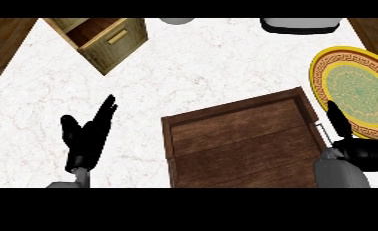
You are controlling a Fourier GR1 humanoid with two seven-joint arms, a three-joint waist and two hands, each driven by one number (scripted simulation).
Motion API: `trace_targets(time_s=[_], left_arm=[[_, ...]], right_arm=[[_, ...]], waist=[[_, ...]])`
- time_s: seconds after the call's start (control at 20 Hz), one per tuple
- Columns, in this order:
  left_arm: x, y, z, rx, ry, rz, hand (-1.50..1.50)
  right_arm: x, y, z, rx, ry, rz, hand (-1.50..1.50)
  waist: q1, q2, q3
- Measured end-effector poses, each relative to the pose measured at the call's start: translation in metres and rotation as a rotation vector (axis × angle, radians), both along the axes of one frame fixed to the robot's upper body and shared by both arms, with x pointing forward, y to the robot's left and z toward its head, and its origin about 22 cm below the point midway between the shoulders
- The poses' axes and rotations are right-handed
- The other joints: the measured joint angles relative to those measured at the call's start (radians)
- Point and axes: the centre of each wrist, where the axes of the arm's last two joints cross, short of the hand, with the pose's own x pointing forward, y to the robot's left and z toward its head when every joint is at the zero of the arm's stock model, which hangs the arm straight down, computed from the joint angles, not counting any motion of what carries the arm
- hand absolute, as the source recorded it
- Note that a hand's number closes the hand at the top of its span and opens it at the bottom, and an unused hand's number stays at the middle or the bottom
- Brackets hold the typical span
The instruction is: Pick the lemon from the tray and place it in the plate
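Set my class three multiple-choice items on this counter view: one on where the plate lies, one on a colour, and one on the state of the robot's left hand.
1. Where does the plate lie from the wooden tray?
A) to its left
B) to its right
C) inside it

2. What colour is the plate's rim?
A) yellow
B) blue
C) red

3. How is the left hand?
A) open, holding nothing
B) curled round a lemon
C) pressing on the plate

Answers:
1 B: the plate sits off the tray's right side, at the view's right edge.
2 A: a yellow patterned band rings a green centre.
3 A: its fingers are straight and point up over the bare counter, left of the tray.
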Motion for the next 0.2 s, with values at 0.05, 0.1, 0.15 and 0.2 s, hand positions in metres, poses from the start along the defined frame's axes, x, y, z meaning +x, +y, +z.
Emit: trace_targets(time_s=[0.05,0.1,0.15,0.2], left_arm=[[-0.0009,-0.0005,0.0002,-0.001,-0.001,-0.002,0.0],[-0.0008,-0.0014,0.001,0.001,-0.002,-0.005,0.0],[-0.0006,-0.0008,0.0014,0.001,-0.002,-0.006,0.0],[0.0005,-0.0011,0.0017,-0.001,-0.001,-0.004,0.0]], right_arm=[[-0.0026,0.0022,-0.0002,0.007,0.003,0.005,-1.5],[-0.0027,0.0051,-0.0018,0.012,0.01,0.01,-1.5],[-0.0031,0.0073,-0.0031,0.014,0.016,0.014,-1.5],[-0.003,0.0086,-0.0032,0.009,0.021,0.016,-1.5]], waist=[[0.001,-0.001,-0.001],[0.002,0.0,-0.001],[0.003,0.0,-0.002],[0.002,0.0,-0.003]])
